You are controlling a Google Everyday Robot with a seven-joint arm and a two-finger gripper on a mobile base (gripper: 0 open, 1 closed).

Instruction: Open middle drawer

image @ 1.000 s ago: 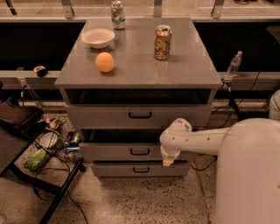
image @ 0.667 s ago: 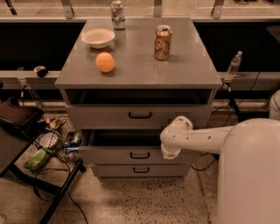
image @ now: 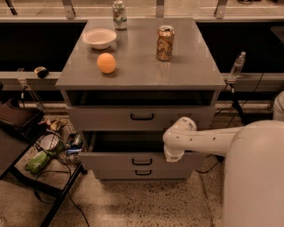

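Note:
The grey cabinet [image: 133, 75] has three drawers stacked in its front. The middle drawer [image: 111, 160], grey with a small black bar handle [image: 142, 162], stands pulled out toward me, with a dark gap above its front. My white arm reaches in from the right. The gripper [image: 172, 156] points down at the right part of that drawer's top edge, to the right of the handle. The top drawer [image: 102, 119] sits above it and the bottom drawer [image: 115, 173] is just under it.
On the cabinet top stand a white bowl [image: 99, 37], an orange [image: 106, 63], a brown can [image: 165, 43] and a second can [image: 119, 9]. A low black table [image: 17, 146] with clutter and cables stands at the left. A water bottle [image: 237, 65] is at the right.
The middle drawer has slid out further toward me, and its front and handle sit lower in the view. The gripper end stays at the drawer's right part.

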